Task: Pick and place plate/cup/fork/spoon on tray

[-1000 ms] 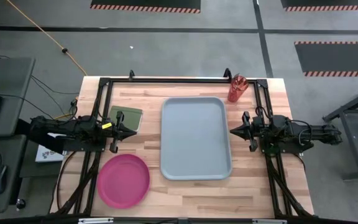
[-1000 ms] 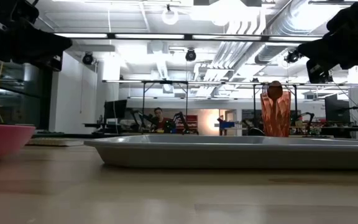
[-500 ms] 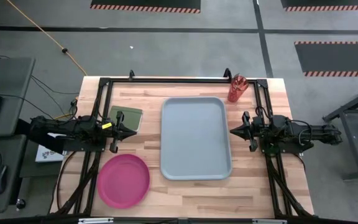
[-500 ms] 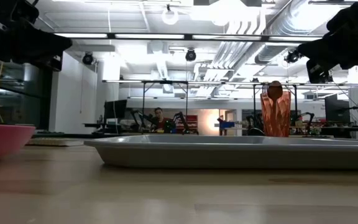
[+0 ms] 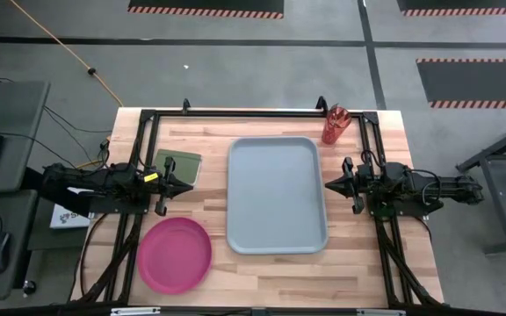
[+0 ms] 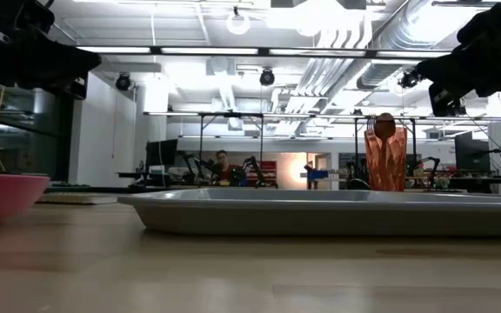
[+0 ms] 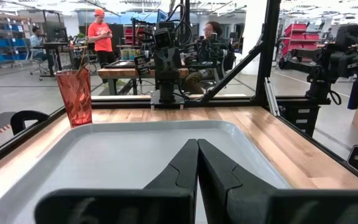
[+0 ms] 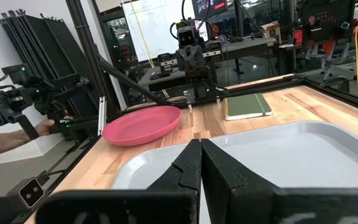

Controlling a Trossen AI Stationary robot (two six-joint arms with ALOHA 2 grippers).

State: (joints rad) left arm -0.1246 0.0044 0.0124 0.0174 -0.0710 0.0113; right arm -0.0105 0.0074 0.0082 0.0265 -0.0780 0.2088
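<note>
The pale grey-blue tray (image 5: 277, 195) lies in the table's middle. The magenta plate (image 5: 175, 254) rests flat on the table near the front left; it also shows in the right wrist view (image 8: 143, 124). The red-orange ribbed cup (image 5: 333, 124) stands upright at the far right, with something sticking out of its top (image 6: 385, 126). My left gripper (image 5: 188, 186) is shut and empty, level above the table left of the tray (image 7: 197, 155). My right gripper (image 5: 328, 184) is shut and empty at the tray's right edge (image 8: 200, 155).
A small dark green square pad (image 5: 179, 166) lies left of the tray, by my left gripper. A black frame (image 5: 253, 113) runs along the table's far and side edges. People show in the room beyond the table (image 7: 99, 34).
</note>
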